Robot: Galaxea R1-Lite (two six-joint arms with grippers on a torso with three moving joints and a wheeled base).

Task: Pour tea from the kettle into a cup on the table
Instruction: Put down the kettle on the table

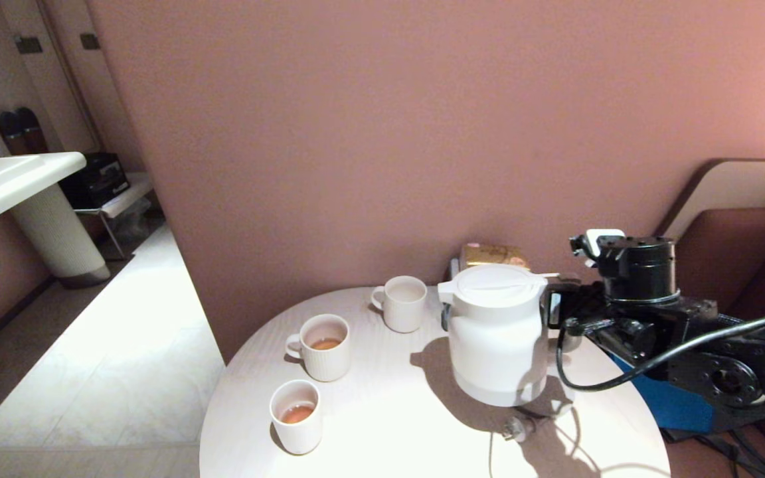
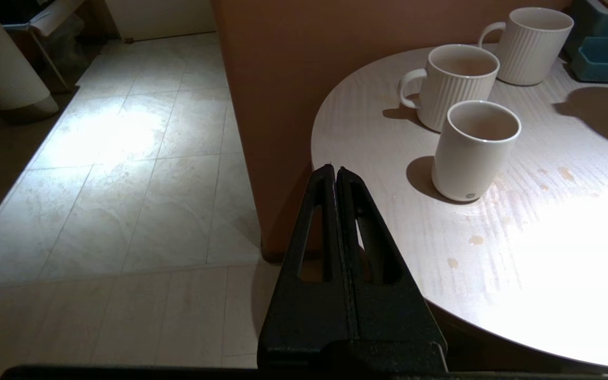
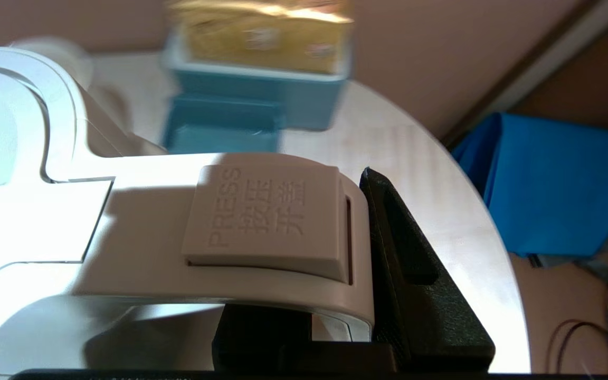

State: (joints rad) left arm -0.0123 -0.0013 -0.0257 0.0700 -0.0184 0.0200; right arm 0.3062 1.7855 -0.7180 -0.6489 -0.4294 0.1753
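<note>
You are looking down on a round white table point(image 1: 416, 425) with faint grain lines, pushed up against a plain pinkish-brown wall point(image 1: 382, 133). To the robot's left the pale tiled floor point(image 1: 97, 358) runs back toward a white washbasin point(image 1: 4, 182) on a ribbed pedestal. To the right, beside the table, sits something bright blue point(image 1: 671, 405), and behind it a padded brown seat point(image 1: 741, 245).

Above the table, the kettle point(image 1: 497, 335) is held upright toward the right, throwing a dark shadow leftward across the top. Behind it, against the wall, you can see a teal tray point(image 3: 254, 113) with a gold packet point(image 1: 494, 255) on it. Left of the kettle are three white vessels: a ribbed mug with a handle point(image 1: 401, 303) at the back, a second ribbed mug point(image 1: 321, 346) nearer, and closest to the table's front edge the plain cup point(image 1: 297, 415) without a handle. Tea point(image 1: 297, 413) shows as a reddish-brown pool in the cup and also in the second mug. A few small brownish drops point(image 2: 475, 240) lie on the tabletop near the cup. A small plug point(image 1: 514, 428) on a cord rests in front of the kettle.

Your right gripper point(image 3: 304, 322) is clamped on the kettle's handle, just behind the button marked PRESS, with one black finger point(image 3: 409, 269) against the handle's side. Your left gripper point(image 2: 335, 174) hangs off the table's left edge above the floor, its two fingers pressed together and holding nothing.
</note>
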